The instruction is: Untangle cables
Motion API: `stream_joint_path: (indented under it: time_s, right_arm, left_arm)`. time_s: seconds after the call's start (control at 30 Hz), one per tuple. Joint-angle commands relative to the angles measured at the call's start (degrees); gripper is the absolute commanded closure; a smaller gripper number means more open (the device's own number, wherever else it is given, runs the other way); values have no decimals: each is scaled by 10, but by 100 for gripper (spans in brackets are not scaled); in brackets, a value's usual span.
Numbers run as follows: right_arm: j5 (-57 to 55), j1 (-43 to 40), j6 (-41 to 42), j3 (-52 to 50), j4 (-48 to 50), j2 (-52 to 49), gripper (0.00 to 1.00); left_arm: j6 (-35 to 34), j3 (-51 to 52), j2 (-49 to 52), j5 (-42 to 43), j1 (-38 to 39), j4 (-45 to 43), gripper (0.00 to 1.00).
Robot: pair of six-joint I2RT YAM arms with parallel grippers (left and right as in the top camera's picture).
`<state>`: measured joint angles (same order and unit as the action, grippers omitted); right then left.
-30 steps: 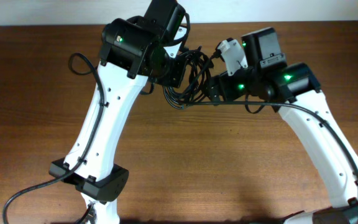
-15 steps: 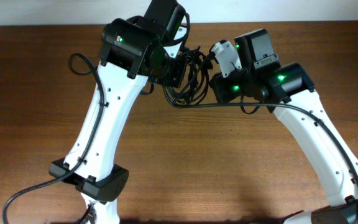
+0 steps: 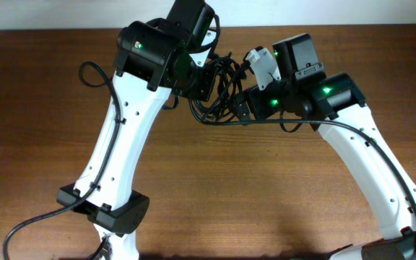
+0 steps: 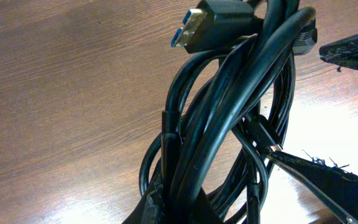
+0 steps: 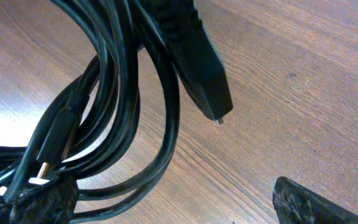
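Clamps the left gripper (image 3: 208, 79) shut on a tangled bundle of thin black flexible cables (image 3: 221, 92), above the far middle of the brown wood-grain table (image 3: 266, 188). Holds that bundle between the two wrists, just beside the right arm's tool. Drapes several loops beside a black cable plug in the right wrist view. Shows, in the left wrist view, a black plug with a gold shell and blue insert (image 4: 188, 34) at the top of the coil. Spreads the right gripper (image 3: 241, 110) wide open, gripping nothing. Sets one rough black finger (image 5: 42, 199) just beside the lower loops and the other finger (image 5: 316, 205) well apart from them, over bare wood. Cannot tell whether the lowest loops touch the tabletop.
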<state>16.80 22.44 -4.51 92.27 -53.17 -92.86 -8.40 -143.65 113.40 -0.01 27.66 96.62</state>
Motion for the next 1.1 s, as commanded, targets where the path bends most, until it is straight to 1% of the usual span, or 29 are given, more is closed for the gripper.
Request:
stream_joint_path:
  time_s: [0.0,0.17,0.27,0.37,0.5,0.53,0.6,0.63,0.87,0.97,1.07]
  right_arm:
    - [0,1,3,10,7,-14,1]
    - [6,1,3,10,9,-46,3]
    - [9,1,5,10,19,-47,3]
    - [48,2,5,10,25,-47,4]
    - [54,26,5,10,51,-47,4]
    - [49,33,4,10,55,-47,9]
    - [12,47,5,10,55,-48,64]
    - [-4,51,5,10,54,-49,96]
    - [-44,30,5,10,30,-50,96]
    - [-55,-2,5,10,19,-50,96]
    - [-53,-41,4,10,7,-50,96]
  left_arm:
    - [7,0,-9,7,-1,-8,100]
    - [7,-12,-10,7,-1,-5,100]
    - [7,-43,-10,12,0,1,100]
    - [7,-53,-13,24,1,1,100]
    - [7,-53,-16,25,3,1,100]
    - [7,-53,-16,24,5,1,100]
    - [7,-53,-19,23,14,1,100]
    - [7,-53,-21,19,18,1,100]
    - [7,-53,-32,9,18,1,100]
    - [2,-53,-48,-13,18,1,100]
    - [1,-53,-58,-15,17,1,100]
